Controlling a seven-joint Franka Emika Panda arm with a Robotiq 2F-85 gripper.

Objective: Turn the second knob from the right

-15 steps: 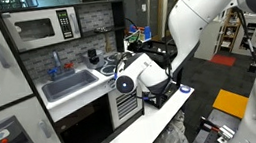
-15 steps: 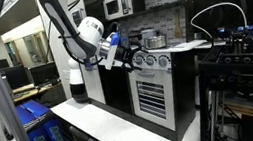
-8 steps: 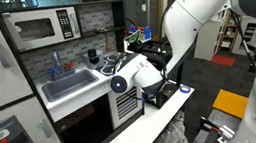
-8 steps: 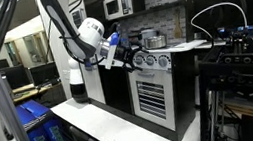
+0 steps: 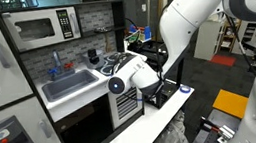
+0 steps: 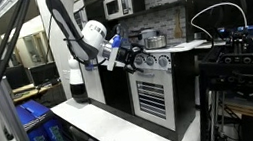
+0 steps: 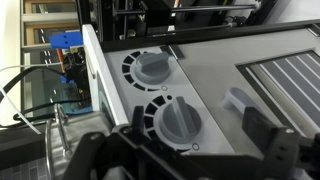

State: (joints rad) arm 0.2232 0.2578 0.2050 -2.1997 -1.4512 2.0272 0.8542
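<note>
Hand (image 7: 190,165) blurred, cut by bottom edge, oven grille (image 7: 285,85) cropped at right, knobs clearly visible

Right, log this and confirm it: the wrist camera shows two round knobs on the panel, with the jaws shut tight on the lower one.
Wrong on the jaws. The wrist view shows them open, spread to either side of the lower knob, not shut on it. The rest holds: two round knobs on the panel, the upper knob above.

Matt grey plastic knobs (image 7: 176,122) sit on a smooth, pale plastic stove panel (image 7: 215,70); beside the panel, a ribbed oven grille (image 7: 285,85) has a silvery, metal-like sheen.
</note>
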